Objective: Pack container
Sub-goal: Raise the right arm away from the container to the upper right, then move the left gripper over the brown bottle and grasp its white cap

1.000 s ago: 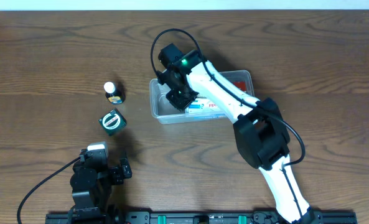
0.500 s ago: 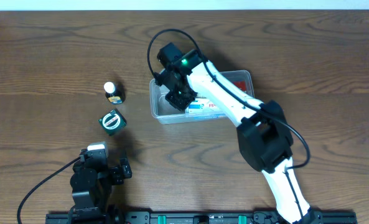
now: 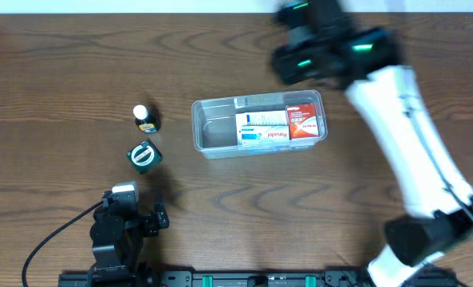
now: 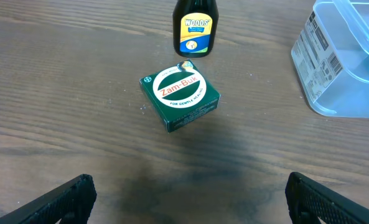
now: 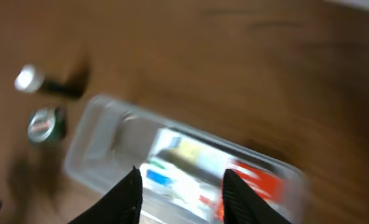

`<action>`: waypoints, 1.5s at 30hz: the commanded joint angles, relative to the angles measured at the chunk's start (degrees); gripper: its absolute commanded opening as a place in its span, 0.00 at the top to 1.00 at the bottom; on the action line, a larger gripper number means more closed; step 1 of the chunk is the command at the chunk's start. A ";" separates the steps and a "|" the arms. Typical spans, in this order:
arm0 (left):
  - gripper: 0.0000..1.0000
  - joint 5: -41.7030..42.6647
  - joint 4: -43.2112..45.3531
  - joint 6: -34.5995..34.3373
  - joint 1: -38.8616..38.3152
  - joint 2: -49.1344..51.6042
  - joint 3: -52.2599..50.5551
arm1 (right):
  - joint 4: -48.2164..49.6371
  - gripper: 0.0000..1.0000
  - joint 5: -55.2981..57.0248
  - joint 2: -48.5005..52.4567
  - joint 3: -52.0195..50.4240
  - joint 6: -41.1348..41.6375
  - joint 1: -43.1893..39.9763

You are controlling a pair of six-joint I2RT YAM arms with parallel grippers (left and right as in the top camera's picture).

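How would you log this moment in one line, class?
container: white box, red box inside | green box, bottle: outside | left tool: open, empty | right tool: open, empty

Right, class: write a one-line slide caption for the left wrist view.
Open left gripper faces a green Zam-Buk box, a Woods' bottle behind it, the clear container at right.

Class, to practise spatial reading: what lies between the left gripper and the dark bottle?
The green Zam-Buk box, clearest in the left wrist view.
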 commanded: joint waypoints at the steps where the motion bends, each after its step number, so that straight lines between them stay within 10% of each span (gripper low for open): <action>1: 0.02 0.42 0.00 0.13 -0.07 -0.15 0.11 | -2.34 0.52 3.96 -3.41 0.22 6.51 -7.63; 7: 0.02 0.42 0.00 0.13 -0.07 -0.15 0.11 | -7.54 0.01 4.13 -4.76 0.20 6.47 -18.38; 27: 0.02 6.45 6.54 -6.36 -0.07 2.54 7.21 | -8.52 0.01 4.11 -4.57 0.20 6.45 -22.40; 45: 0.02 2.71 -16.24 -4.87 1.40 74.23 67.06 | -8.52 0.01 4.11 -4.57 0.20 6.45 -22.38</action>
